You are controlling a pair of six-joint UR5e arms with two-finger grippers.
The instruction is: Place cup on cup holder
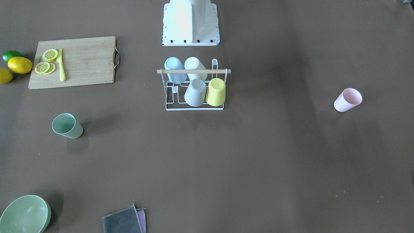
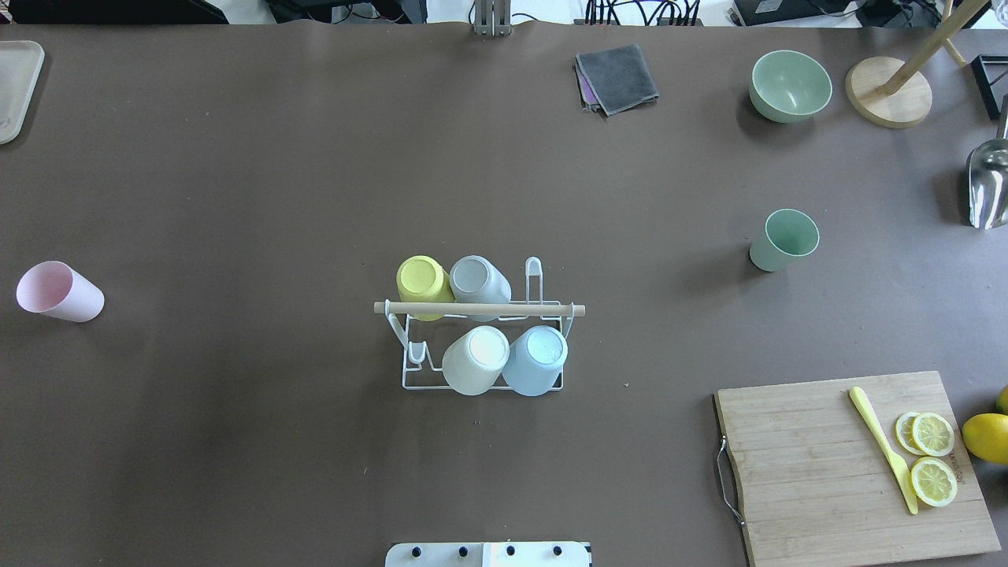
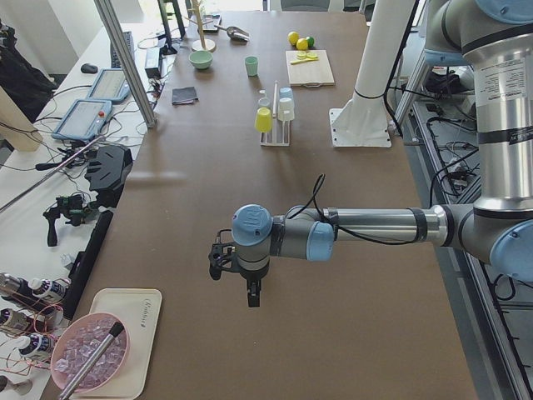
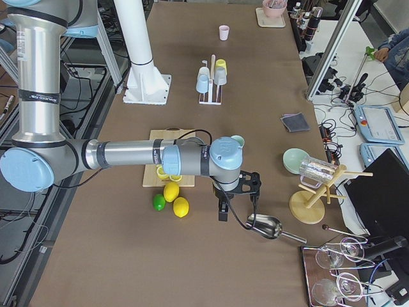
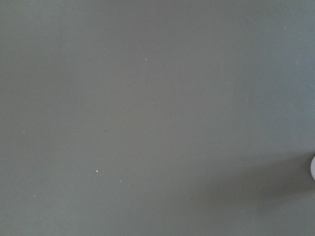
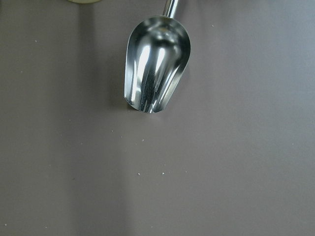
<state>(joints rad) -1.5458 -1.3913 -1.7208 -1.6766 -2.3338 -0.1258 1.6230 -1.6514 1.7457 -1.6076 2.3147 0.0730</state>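
Note:
The white wire cup holder (image 1: pixel 194 109) with its wooden rod handle (image 2: pixel 479 309) stands mid-table and carries a blue, a white, a grey and a yellow cup upside down. A pink cup (image 2: pixel 59 292) stands loose far on my left side, also seen in the front view (image 1: pixel 347 100). A green cup (image 2: pixel 783 239) stands loose on my right side. My left gripper (image 3: pixel 237 287) hangs over bare table, far from the holder. My right gripper (image 4: pixel 236 204) hangs over bare table beside a metal scoop (image 6: pixel 155 69). Both grippers show only in side views, so I cannot tell whether they are open or shut.
A wooden cutting board (image 2: pixel 819 472) with lemon slices and a yellow knife lies at my near right, with lemons (image 1: pixel 20 64) beside it. A green bowl (image 2: pixel 790 85), a grey cloth (image 2: pixel 618 76) and a wooden stand (image 2: pixel 888 93) sit at the far right.

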